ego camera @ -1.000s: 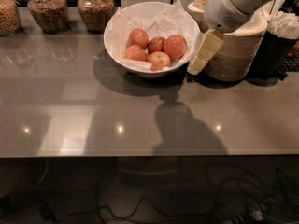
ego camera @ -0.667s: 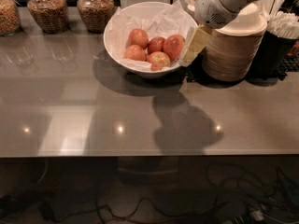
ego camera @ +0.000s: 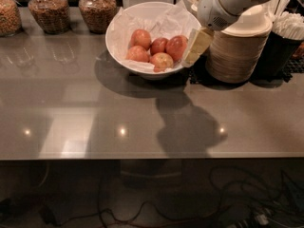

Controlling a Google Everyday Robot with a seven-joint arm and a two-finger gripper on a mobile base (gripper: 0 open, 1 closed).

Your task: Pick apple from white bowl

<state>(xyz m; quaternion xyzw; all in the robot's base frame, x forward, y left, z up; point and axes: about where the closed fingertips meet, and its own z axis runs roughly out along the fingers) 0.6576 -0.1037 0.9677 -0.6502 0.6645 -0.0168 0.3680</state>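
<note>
At the far left we see three glass jars (ego camera: 47, 11) of brown dry goods along the back edge, the leftmost cut off by the frame. A glossy grey counter (ego camera: 95, 103) runs across, showing lamp glints and a dark shadow of the arm. Below its front edge all is dim, with loose cables (ego camera: 142, 208) barely readable.

The white bowl (ego camera: 114, 32), lined with crumpled paper (ego camera: 173, 18), holds five apples. The apple (ego camera: 176, 46) lies rightmost among them, against the right side.

The gripper (ego camera: 197, 46) hangs at the bowl's right rim, just beside the apple. It is released, but we cannot tell whether it touches the fruit.

Further right stand stacked cream bowls (ego camera: 237, 56), partly hidden by the arm, and a dark holder (ego camera: 280, 56) of white sticks.
</note>
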